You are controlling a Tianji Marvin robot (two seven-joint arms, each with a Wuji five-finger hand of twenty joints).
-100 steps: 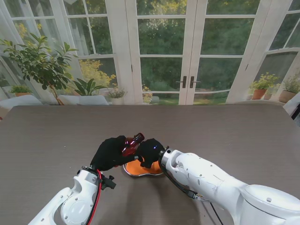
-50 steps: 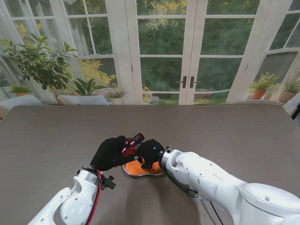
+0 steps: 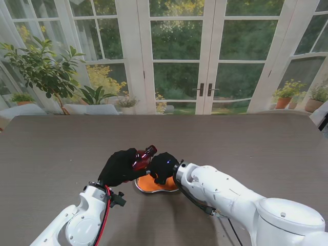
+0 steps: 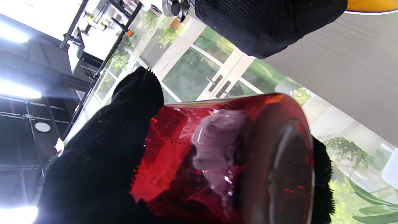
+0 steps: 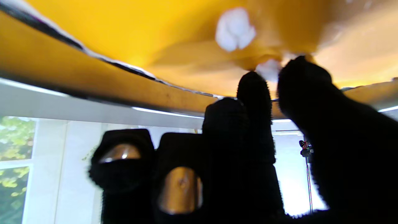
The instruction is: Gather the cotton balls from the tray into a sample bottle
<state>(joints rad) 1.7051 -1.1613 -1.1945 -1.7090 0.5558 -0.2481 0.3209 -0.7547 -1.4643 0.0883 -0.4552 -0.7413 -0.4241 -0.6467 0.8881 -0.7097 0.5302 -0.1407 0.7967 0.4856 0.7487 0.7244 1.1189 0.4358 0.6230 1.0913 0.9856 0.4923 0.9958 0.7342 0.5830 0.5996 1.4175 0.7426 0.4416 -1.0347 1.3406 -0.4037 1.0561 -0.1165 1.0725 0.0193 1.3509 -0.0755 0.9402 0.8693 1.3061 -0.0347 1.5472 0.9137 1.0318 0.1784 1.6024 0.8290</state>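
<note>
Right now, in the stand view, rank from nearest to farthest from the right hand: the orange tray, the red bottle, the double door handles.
From the right hand:
1. Orange tray, directly under it, nearer to me.
2. Red bottle, just left, held by the left hand.
3. Door handles, far beyond the table.
Tray and bottle are nearly too close to call.

Stand view: orange tray (image 3: 148, 185) was mostly hidden under both hands; cotton balls were too small to resolve. Right wrist view: tray blurred; the cotton ball (image 5: 269, 70) at the fingertips (image 5: 252, 81) was partly covered, grasp indeterminate.
</note>
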